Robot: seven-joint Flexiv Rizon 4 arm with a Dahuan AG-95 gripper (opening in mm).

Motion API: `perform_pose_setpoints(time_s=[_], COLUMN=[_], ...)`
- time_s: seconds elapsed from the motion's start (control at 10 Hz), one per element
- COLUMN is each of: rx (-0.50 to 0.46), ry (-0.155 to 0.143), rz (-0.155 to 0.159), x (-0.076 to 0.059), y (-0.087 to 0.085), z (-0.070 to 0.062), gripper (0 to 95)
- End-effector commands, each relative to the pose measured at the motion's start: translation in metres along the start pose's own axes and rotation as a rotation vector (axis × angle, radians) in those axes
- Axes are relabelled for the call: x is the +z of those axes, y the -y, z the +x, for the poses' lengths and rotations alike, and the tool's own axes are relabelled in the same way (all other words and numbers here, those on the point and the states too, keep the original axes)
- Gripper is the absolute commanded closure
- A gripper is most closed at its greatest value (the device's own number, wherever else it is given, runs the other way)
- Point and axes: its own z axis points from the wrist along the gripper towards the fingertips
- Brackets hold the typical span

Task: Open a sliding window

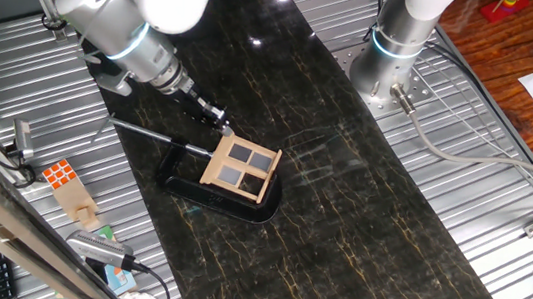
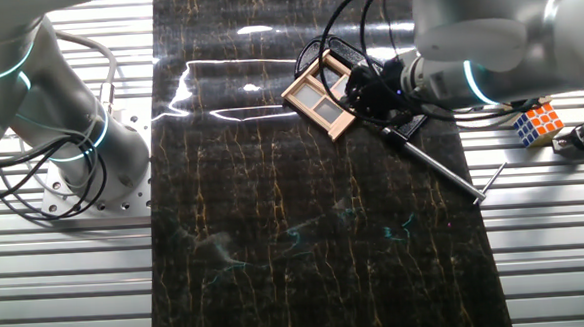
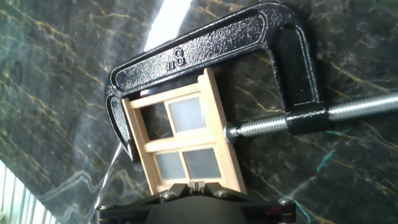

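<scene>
The sliding window (image 1: 241, 167) is a small tan wooden frame with three greyish panes and one open gap, held on the dark marble mat by a black C-clamp (image 1: 211, 196). It also shows in the other fixed view (image 2: 320, 95) and in the hand view (image 3: 183, 140), where the clamp (image 3: 249, 31) arches round it. My gripper (image 3: 197, 185) is shut, with its fingertips pressed together at the near edge of the window frame. In one fixed view the gripper (image 1: 218, 118) is at the frame's upper left corner. In the other fixed view the gripper (image 2: 353, 90) is at the frame's right side.
The clamp's metal screw rod (image 1: 148, 133) sticks out left, also seen in the other fixed view (image 2: 437, 166). A Rubik's cube (image 1: 59, 174) lies on the ribbed metal table; it also shows (image 2: 537, 123). The arm's base (image 1: 393, 53) stands at the back.
</scene>
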Motion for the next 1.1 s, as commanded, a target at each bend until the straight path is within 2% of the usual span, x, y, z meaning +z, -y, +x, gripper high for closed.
perform_pose_setpoints(time_s=[0.1, 0.4, 0.7, 1.1], rx=[-0.002, -0.002, 0.024, 0.035], ry=[0.000, 0.004, 0.042, 0.033], rz=[0.000, 0.000, 0.012, 0.019], x=[0.0006, 0.0006, 0.0006, 0.0006], y=[0.0006, 0.0006, 0.0006, 0.0006], z=[-0.0009, -0.0009, -0.0009, -0.0009], gripper=[95.0, 95.0, 95.0, 95.0])
